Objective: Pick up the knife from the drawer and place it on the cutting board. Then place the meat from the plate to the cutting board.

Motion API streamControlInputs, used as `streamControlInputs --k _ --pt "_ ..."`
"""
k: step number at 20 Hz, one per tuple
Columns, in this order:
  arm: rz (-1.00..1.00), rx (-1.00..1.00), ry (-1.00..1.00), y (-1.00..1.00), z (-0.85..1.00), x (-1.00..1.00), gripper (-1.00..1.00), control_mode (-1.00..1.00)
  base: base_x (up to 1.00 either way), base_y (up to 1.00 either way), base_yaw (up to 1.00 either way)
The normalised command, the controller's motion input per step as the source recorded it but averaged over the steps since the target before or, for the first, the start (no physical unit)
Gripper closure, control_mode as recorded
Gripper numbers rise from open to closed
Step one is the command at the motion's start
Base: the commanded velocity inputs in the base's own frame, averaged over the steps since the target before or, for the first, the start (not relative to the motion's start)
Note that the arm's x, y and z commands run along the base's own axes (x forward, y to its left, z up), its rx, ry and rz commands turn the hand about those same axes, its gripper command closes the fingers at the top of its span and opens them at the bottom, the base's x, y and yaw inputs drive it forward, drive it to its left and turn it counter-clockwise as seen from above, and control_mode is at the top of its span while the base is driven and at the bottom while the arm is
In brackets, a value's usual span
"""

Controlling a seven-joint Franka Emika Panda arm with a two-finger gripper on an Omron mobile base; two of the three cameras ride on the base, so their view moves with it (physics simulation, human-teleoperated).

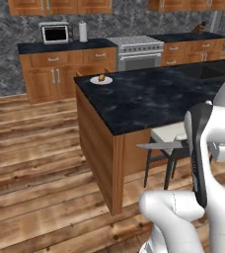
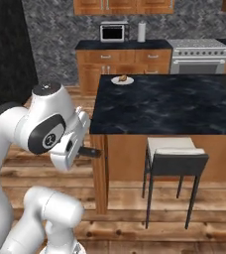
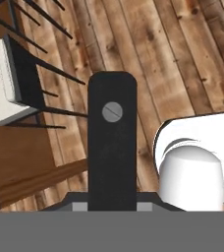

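Tool (image 3: 112, 199) clamped on knife (image 3: 112, 142) handle, carrying it toward the bench (image 1: 154, 99); meat (image 1: 101, 77) waits on plate (image 1: 95, 82).

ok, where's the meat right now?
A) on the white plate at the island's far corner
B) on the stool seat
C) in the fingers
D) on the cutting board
A: the small brown meat lies on the white plate at the far corner of the dark island counter; the gripper has the knife between its fingers instead.
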Motion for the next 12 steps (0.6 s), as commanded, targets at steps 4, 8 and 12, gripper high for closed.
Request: streamControlInputs --k 4,8,12 --pt "0.0 0.0 0.0 0.0 0.0 0.0 1.0 1.0 0.0 -1.0 0.1" --pt "0.0 0.0 0.0 0.0 0.0 0.0 1.0 1.0 0.0 -1.0 0.12" --pt "0.0 0.0 0.0 0.0 0.0 0.0 1.0 1.0 0.0 -1.0 0.11"
